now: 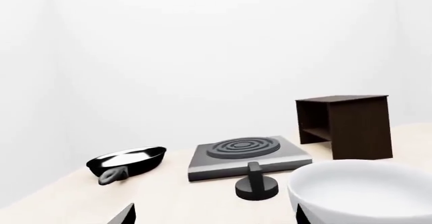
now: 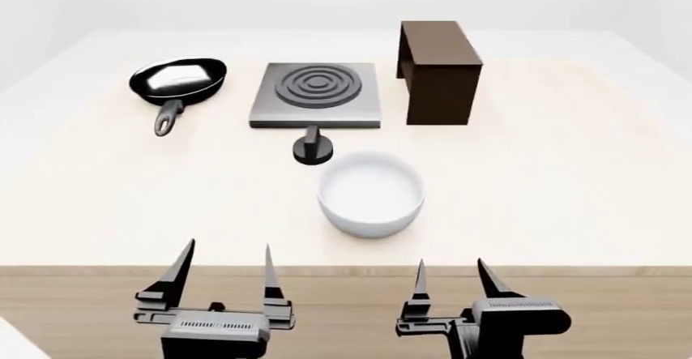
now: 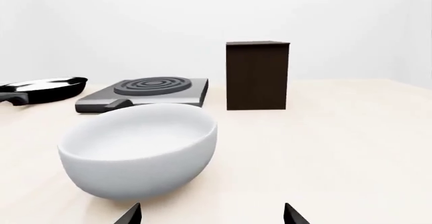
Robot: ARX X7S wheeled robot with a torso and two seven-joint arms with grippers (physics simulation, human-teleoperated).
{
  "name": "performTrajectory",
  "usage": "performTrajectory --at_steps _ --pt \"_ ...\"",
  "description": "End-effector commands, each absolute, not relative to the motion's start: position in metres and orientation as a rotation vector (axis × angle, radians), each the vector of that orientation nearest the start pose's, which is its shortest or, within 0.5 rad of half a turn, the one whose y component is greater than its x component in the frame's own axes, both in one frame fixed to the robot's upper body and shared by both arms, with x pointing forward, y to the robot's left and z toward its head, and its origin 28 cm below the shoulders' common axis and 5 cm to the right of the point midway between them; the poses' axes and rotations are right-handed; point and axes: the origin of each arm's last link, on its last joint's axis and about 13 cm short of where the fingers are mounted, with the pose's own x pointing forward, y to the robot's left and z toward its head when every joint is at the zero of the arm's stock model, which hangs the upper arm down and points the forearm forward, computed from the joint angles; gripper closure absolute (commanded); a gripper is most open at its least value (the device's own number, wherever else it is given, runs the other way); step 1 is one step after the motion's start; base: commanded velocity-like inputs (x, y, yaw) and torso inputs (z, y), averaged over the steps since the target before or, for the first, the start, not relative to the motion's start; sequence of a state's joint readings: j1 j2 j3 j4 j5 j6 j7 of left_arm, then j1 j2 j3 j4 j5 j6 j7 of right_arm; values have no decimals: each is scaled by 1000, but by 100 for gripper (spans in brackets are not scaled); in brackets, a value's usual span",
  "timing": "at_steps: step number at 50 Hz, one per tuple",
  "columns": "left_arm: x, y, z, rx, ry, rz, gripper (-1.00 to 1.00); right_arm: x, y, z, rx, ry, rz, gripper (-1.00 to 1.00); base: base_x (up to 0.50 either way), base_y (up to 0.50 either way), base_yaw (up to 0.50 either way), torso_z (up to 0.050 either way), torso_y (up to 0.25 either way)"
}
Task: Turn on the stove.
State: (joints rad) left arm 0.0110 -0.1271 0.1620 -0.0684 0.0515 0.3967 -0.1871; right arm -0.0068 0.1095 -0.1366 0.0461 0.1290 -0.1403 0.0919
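The stove (image 2: 314, 94) is a flat grey square hotplate with a ring burner, at the back middle of the table. Its small black round knob (image 2: 313, 148) stands just in front of it. Both show in the left wrist view, stove (image 1: 246, 155) and knob (image 1: 256, 184). The right wrist view shows the stove (image 3: 145, 92) behind the bowl. My left gripper (image 2: 225, 271) and right gripper (image 2: 452, 279) are open and empty at the table's near edge, far from the stove.
A white bowl (image 2: 371, 193) sits between the grippers and the knob. A black frying pan (image 2: 178, 81) lies left of the stove. A dark brown wooden shelf (image 2: 437, 69) stands right of it. The table (image 2: 562, 181) is light wood.
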Motion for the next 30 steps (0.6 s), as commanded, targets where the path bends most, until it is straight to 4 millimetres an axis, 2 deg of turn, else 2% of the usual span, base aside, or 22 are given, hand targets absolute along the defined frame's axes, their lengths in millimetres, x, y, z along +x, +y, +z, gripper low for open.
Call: performTrajectory --at_steps 1,30 --pt "209 204 20 128 -318 -10 -100 208 -95 11 37 -74 33 -100 0 172 0 0 0" --pt "206 207 20 97 -337 5 -100 203 -93 18 33 -96 55 -100 16 175 0 0 0"
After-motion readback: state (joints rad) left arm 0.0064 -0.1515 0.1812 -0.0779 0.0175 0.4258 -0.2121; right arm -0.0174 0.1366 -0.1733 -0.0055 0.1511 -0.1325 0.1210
